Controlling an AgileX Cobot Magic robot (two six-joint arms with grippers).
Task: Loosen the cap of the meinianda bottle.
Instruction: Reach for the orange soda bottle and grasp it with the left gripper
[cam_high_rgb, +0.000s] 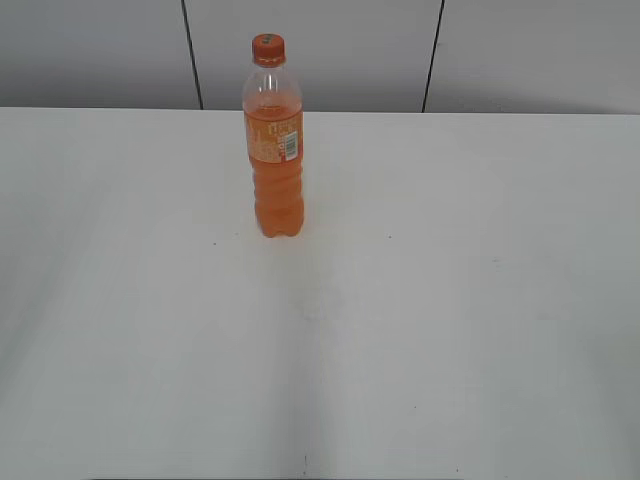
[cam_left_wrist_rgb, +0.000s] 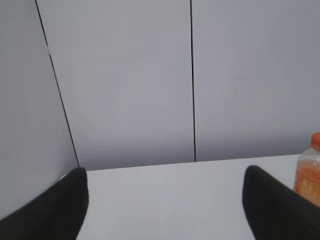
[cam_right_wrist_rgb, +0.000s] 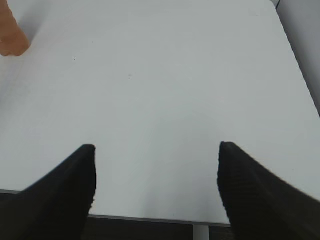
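The meinianda bottle (cam_high_rgb: 274, 150) stands upright toward the back of the white table (cam_high_rgb: 450, 300), clear plastic with orange liquid and an orange label. Its orange cap (cam_high_rgb: 268, 47) sits on top. No arm shows in the exterior view. In the left wrist view the bottle (cam_left_wrist_rgb: 309, 177) peeks in at the right edge, behind the right finger, and my left gripper (cam_left_wrist_rgb: 165, 175) is open with only table between its fingers. The right wrist view catches the bottle's base (cam_right_wrist_rgb: 12, 35) at the far top left. My right gripper (cam_right_wrist_rgb: 156, 149) is open and empty, far from it.
Grey wall panels with dark seams (cam_high_rgb: 190, 55) rise behind the table. The table's near edge (cam_right_wrist_rgb: 150, 219) runs just under my right gripper, and its right edge (cam_right_wrist_rgb: 297, 60) slants away at the upper right.
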